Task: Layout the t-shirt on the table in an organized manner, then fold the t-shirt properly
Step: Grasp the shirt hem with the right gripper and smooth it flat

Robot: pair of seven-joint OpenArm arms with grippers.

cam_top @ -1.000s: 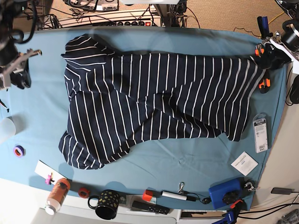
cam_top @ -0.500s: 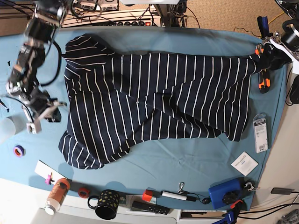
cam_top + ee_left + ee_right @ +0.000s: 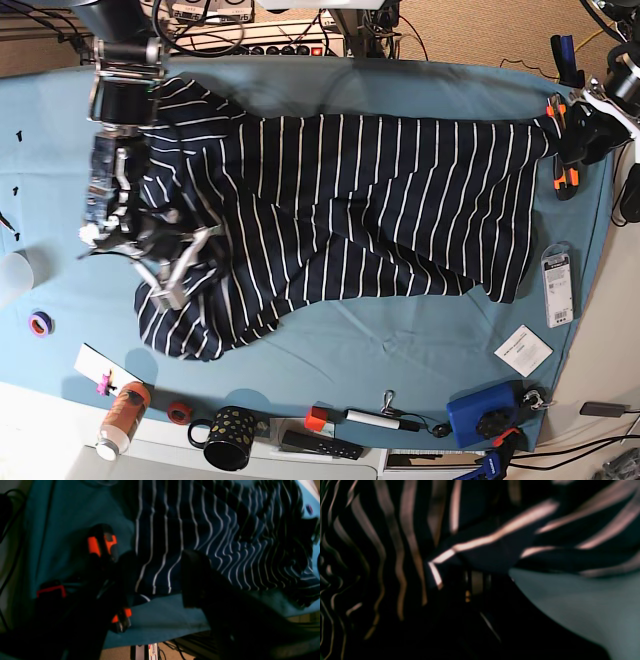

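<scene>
Spreading the striped t-shirt flat, one arm at each end

The t-shirt (image 3: 340,210) lay across the middle of the table (image 3: 400,345), bunched and creased toward the left of the base view, so the step looked to call for a firm grip at both ends and a steady, low pull outward until the folds ran out, without dragging cloth over the table's far-right edge. The left gripper (image 3: 572,135), at the upper right of the base view, sat at the shirt's corner; its wrist view showed the dark fingers (image 3: 195,577) parted around the hem, though a true pinch could not be confirmed. The right gripper (image 3: 172,262), at the left of that view, rested over the crumpled cloth with its fingers nearly closed; the blurred wrist view did not show whether it held any fabric.
</scene>
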